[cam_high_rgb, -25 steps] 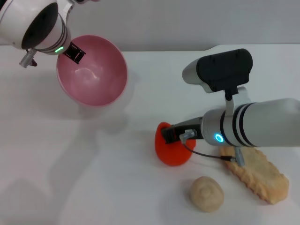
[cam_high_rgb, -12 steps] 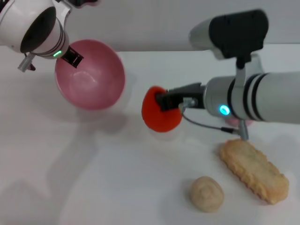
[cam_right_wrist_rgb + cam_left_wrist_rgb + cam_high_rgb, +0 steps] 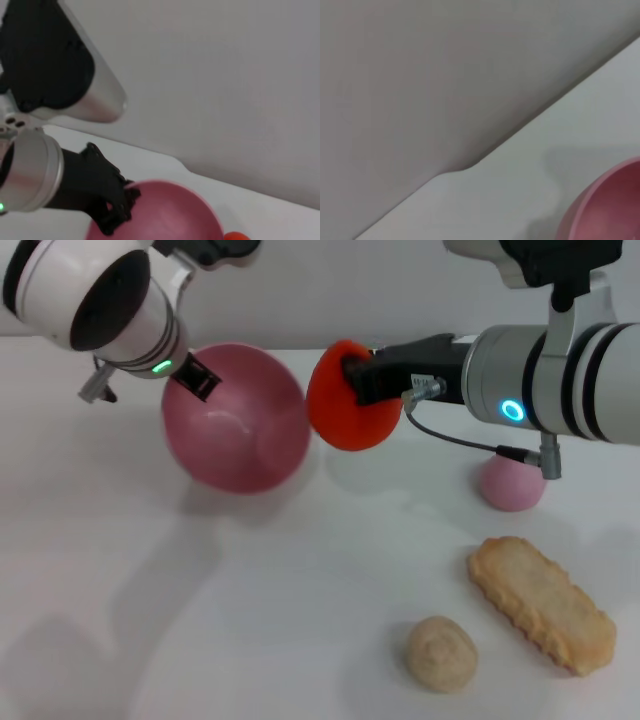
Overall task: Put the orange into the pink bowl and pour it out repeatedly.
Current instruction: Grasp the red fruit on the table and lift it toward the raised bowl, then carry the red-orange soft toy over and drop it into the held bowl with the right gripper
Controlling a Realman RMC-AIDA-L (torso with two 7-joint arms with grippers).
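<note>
The orange, a glossy orange-red fruit, hangs in the air right beside the pink bowl, with my right gripper shut on it from the right. My left gripper is shut on the bowl's far rim and holds the bowl lifted, tilted with its opening turned toward me. In the right wrist view the pink bowl shows its inside with the left gripper clamped on its rim, and a sliver of the orange peeks in at the edge. The left wrist view catches only part of the bowl.
A small pale pink ball lies under my right arm. A long beige biscuit-like piece and a round beige lump lie at the front right of the white table.
My right gripper has lifted the orange off the table and carried it up and toward the bowl. My left arm has swung the bowl rightward and kept its opening toward me.
</note>
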